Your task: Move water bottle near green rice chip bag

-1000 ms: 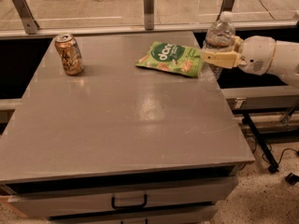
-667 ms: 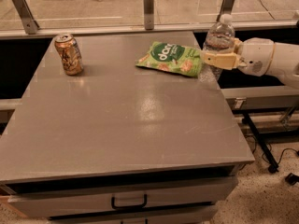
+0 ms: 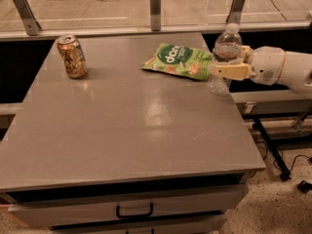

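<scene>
The water bottle [image 3: 225,50], clear with a white cap, stands upright at the right edge of the grey table [image 3: 131,126]. My gripper [image 3: 225,67] reaches in from the right, its tan fingers [image 3: 233,71] open around the bottle's middle. The green rice chip bag [image 3: 179,61] lies flat on the table just left of the bottle, its right end touching or almost touching the bottle.
A tan-gold drink can [image 3: 72,56] stands at the back left of the table. A rail with metal posts [image 3: 155,3] runs behind the table. A drawer with a black handle [image 3: 134,211] is below the front edge. Cables and a black stand leg [image 3: 273,152] lie on the floor at right.
</scene>
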### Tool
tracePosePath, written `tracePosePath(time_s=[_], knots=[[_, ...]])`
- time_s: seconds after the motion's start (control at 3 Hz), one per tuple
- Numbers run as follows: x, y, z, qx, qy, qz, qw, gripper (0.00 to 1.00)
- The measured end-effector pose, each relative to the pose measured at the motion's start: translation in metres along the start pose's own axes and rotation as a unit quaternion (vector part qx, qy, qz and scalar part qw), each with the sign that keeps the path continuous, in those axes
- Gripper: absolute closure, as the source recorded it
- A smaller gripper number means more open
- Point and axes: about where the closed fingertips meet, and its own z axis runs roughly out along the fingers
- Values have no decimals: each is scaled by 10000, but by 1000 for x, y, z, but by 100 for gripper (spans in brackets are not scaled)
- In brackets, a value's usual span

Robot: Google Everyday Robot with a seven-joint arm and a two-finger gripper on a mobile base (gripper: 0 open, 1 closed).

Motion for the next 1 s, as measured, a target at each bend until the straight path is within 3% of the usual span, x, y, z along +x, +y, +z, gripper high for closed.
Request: tracePosePath(time_s=[0.33,1.0], knots=[[6,1,2,-39,-26,25,10000,0],[-2,2,-6,-10,47,-85,10000,0]])
